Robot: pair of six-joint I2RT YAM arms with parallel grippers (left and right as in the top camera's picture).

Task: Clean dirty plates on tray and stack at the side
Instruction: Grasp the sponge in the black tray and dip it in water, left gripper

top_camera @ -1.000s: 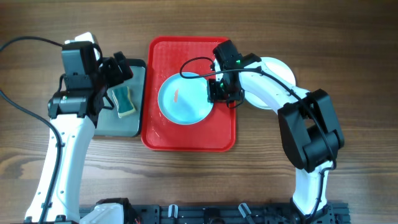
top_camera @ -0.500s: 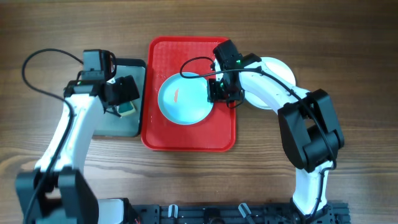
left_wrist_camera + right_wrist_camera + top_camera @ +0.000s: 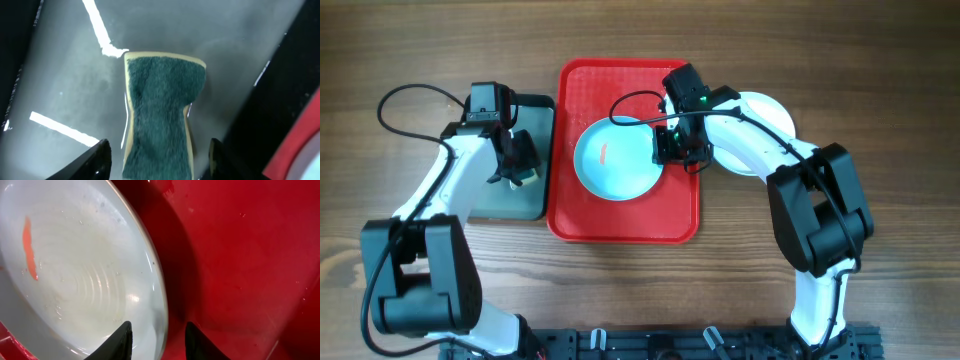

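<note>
The turquoise plate (image 3: 610, 170), smeared red, lies in the red tray (image 3: 620, 225). The right gripper (image 3: 160, 340) straddles its right rim, jaws apart. At the left, the left gripper (image 3: 160, 160) straddles the green sponge (image 3: 162, 100) in the metal pan (image 3: 510, 200), jaws apart.

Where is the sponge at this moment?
Overhead, the sponge lies in the grey pan left of the red tray, between the fingers of the left gripper.
</note>
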